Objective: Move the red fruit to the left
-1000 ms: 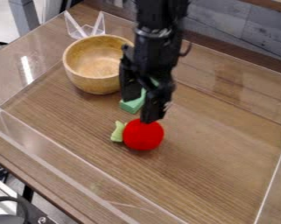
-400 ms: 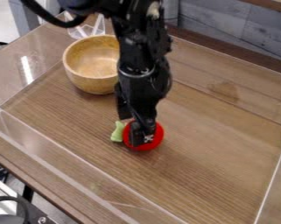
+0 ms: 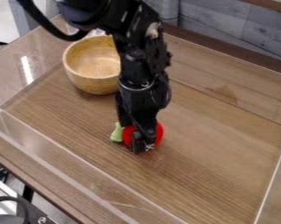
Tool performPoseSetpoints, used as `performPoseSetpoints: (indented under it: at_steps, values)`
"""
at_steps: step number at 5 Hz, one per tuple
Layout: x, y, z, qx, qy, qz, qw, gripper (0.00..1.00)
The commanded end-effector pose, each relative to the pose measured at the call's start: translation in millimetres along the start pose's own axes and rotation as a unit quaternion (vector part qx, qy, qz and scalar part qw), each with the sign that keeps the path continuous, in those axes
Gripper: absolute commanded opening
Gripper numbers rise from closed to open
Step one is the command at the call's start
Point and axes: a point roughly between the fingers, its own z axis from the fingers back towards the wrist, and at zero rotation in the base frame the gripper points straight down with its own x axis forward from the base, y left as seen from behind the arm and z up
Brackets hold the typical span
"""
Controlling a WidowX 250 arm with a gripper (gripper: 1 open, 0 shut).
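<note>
In the camera view, the grasp was the step in hand: the pincer (image 3: 137,144) stood with its fingers spread around the red fruit (image 3: 158,134), not yet gripping it, at about five o'clock from the bowl (image 3: 91,64) and well apart from it, with the fruit's pale green stub (image 3: 116,133) poking out toward nine o'clock. As I judged it, the next move called for settling the fingers low on both flanks, closing them squarely so the round fruit would not roll, then carrying it toward eleven o'clock
</note>
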Motion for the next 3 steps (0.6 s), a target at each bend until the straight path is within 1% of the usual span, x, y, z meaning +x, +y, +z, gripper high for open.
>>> performPoseSetpoints:
  at_steps: [1,2,3]
  values:
    - [-0.8,2.5,-5.3,0.005,-0.015,-0.045,0.9989,1.0]
    - [-4.7,2.5,-11.9,0.001,-0.017,-0.079,0.9967,1.0]
    - [-4.1,-6.3,-13.5,-0.001,-0.015,-0.089,0.996,1.0]
